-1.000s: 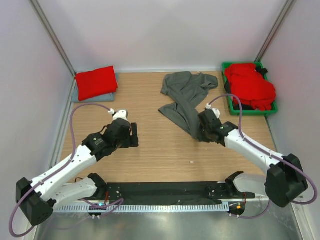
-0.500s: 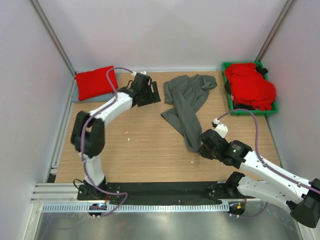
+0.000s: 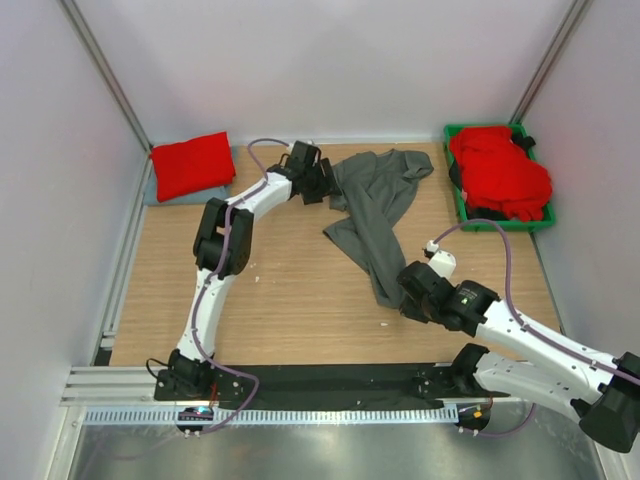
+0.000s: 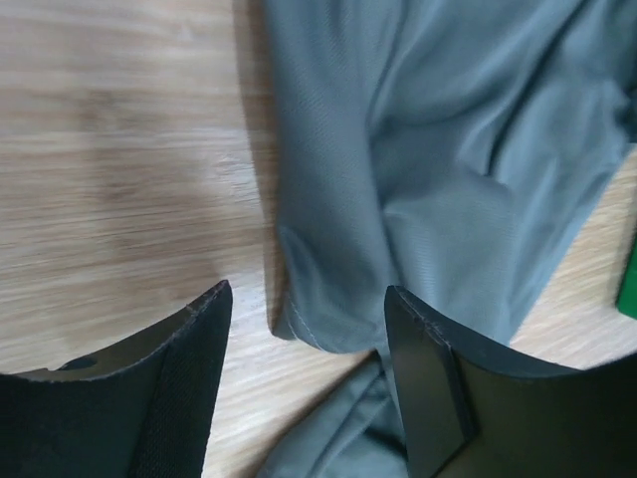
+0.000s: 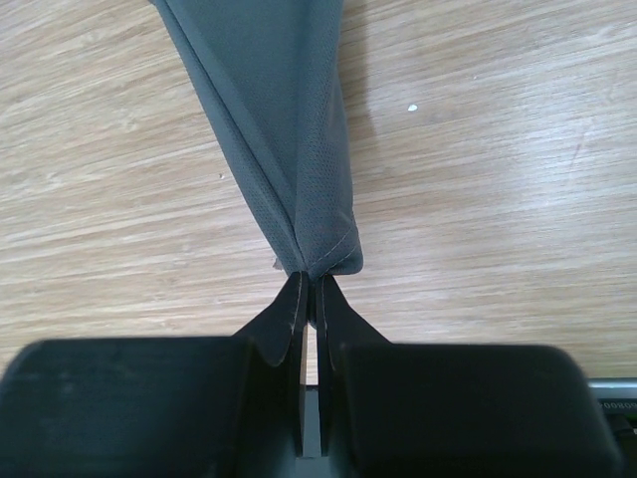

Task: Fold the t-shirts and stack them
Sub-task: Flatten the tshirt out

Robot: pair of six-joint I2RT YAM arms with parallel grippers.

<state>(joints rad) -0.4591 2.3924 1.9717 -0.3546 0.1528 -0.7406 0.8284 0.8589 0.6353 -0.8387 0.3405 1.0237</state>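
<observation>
A dark charcoal grey t-shirt [image 3: 375, 195] lies crumpled and stretched in a long strip on the wooden table. My left gripper [image 3: 322, 183] reaches to its far left edge. In the left wrist view the left gripper [image 4: 309, 291] is open, and the grey t-shirt's [image 4: 438, 159] hemmed edge lies between the fingers [image 4: 179, 398]. My right gripper [image 3: 407, 292] is shut on the shirt's near corner. The right wrist view shows the gripper [image 5: 309, 279] pinching the grey hem [image 5: 299, 179]. A folded red t-shirt [image 3: 192, 165] lies on a pale blue-grey one [image 3: 160, 192] at the far left.
A green bin [image 3: 468, 215] at the far right holds a heap of red t-shirts [image 3: 500, 170]. White walls and metal posts close in the table on three sides. The arm bases and a black rail [image 3: 330, 380] run along the near edge.
My left arm swung from the near left out to the grey shirt's far left edge, its jaws narrowing. My right gripper pulled the shirt's corner toward the near side.
</observation>
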